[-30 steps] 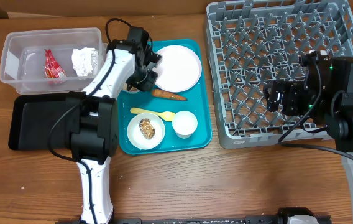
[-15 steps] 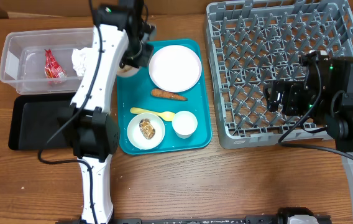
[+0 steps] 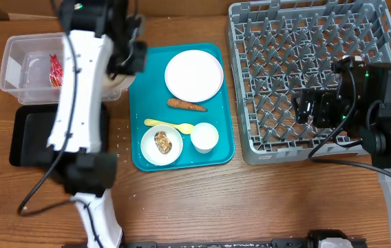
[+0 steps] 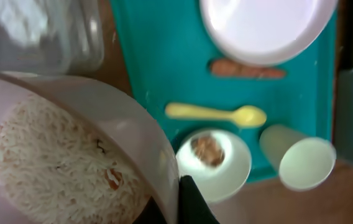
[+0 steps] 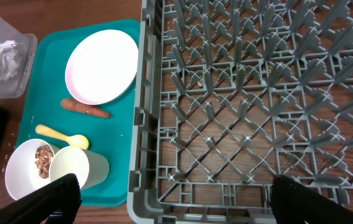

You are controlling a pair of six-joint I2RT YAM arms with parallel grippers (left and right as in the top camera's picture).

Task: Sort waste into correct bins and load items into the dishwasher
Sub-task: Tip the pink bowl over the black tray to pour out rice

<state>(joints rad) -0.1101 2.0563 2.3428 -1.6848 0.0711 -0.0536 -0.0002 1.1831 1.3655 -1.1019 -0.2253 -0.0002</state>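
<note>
"Left claw (image 3: 128, 60), overhead: pinching what?"
"One bowl (image 3: 115, 89), by its rim, just under it, beside the clear tub (image 3: 23, 52)."
"Left wrist?"
"Loose rice (image 4: 52, 155) inside; probably light but slick, and it spills if tilted."
"Right claw (image 5: 176, 205)?"
"Spread, empty; dish rack (image 5: 257, 93) beneath, wooden table (image 5: 89, 9) around."

At the middle of the worktop (image 3: 182, 200), a teal plastic serving tray (image 3: 219, 117) holds a round white plate (image 3: 193, 75) at back, a small white bowl (image 3: 147, 148) and small white cup (image 3: 204, 136) in front. Large grey plastic dish rack (image 3: 285, 41): far right corner. Clear rectangular plastic tub (image 3: 27, 69): far left corner.
</note>
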